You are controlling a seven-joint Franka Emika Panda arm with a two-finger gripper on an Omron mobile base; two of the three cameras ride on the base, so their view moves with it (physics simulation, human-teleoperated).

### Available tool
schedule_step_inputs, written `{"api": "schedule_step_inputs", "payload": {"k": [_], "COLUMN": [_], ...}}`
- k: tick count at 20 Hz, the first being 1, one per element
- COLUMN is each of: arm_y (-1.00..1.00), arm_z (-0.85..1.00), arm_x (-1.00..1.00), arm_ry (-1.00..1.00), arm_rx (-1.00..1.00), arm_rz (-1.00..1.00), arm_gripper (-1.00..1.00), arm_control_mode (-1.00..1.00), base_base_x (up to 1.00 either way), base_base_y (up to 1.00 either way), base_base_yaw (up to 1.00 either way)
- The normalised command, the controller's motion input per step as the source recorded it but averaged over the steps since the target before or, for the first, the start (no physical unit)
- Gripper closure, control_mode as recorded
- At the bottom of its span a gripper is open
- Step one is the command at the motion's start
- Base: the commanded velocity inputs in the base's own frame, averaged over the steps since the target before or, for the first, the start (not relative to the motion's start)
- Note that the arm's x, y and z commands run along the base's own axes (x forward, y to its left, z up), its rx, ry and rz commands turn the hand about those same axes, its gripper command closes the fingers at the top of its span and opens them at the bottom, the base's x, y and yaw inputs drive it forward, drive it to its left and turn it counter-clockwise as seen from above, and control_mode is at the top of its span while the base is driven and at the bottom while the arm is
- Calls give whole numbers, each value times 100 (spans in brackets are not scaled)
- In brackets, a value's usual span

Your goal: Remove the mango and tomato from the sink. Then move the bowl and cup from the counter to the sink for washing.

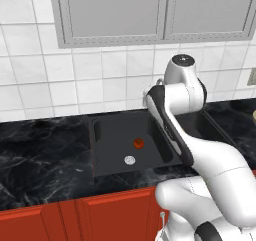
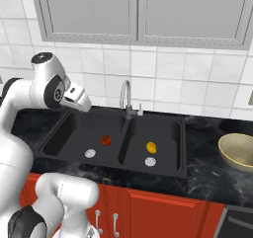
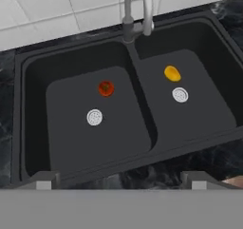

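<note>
Hand view: faucet (image 3: 135, 9) behind tomato (image 3: 106, 88), mango (image 3: 172, 73).

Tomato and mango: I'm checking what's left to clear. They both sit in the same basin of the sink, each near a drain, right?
Not the same basin. In the hand view the tomato lies in the left basin of the sink and the mango in the right one, each near a drain.

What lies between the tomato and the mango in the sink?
The black divider wall between the two basins, with the faucet rising at its back end. The tomato sits in the left basin, the mango in the right; clearest in the hand view.
</note>
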Motion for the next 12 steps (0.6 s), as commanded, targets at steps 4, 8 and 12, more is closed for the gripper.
{"api": "schedule_step_inputs", "payload": {"k": [4, 8, 12], "arm_y": [22, 22, 26], "arm_z": [-27, -25, -22], "arm_x": [-7, 0, 4], "arm_ry": [-7, -1, 0], "arm_rx": [0, 0, 0], "arm_rz": [-16, -15, -11], "arm_gripper": [-100, -100, -100], "arm_control_mode": [-100, -100, -100], "base_base_x": [0, 0, 0], "base_base_y": [0, 0, 0], "base_base_yaw": [0, 0, 0]}}
